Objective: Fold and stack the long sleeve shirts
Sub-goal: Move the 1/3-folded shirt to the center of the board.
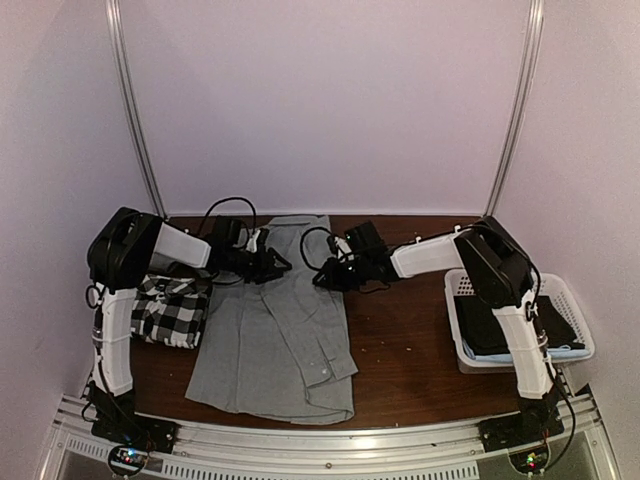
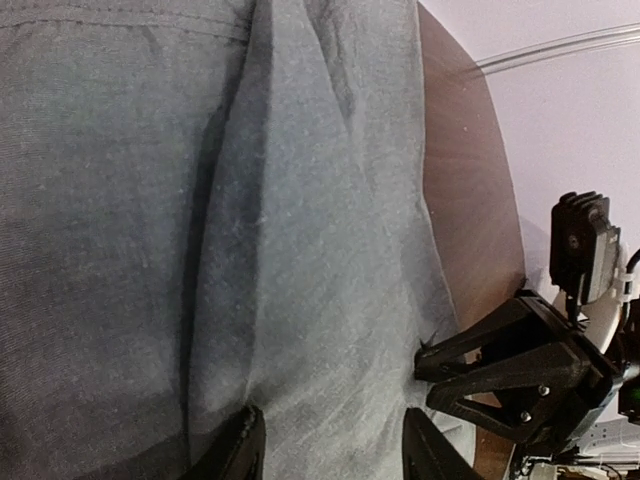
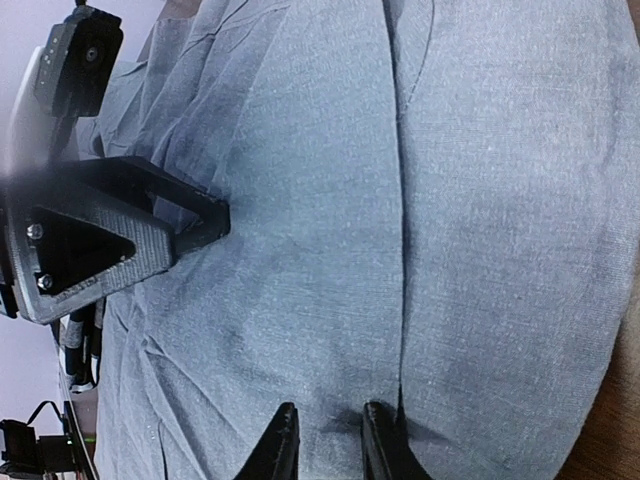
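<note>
Grey shirt (image 1: pixel 270 340) lies flat mid-table (image 1: pixel 400 340), only its right side folded in. Right gripper (image 3: pixel 328 445) sits with jaws part open on it near the far end. Left gripper (image 2: pixel 335 450) sits astride a ridge of the same cloth, jaws half apart (clamped or loose: cannot tell). Checked shirt (image 1: pixel 170 310) lies folded at left, and a white basket (image 1: pixel 452 310) stands at right.

Mid-table (image 1: pixel 400 350), spread shirt (image 1: pixel 275 340); just left of it, folded shirt (image 1: pixel 170 310). Over the spread shirt's far half, left gripper (image 1: pixel 278 266) and right gripper (image 1: pixel 322 277), tips facing. At right edge, basket (image 1: pixel 573 318) with cloth (image 1: pixel 490 330) inside.
</note>
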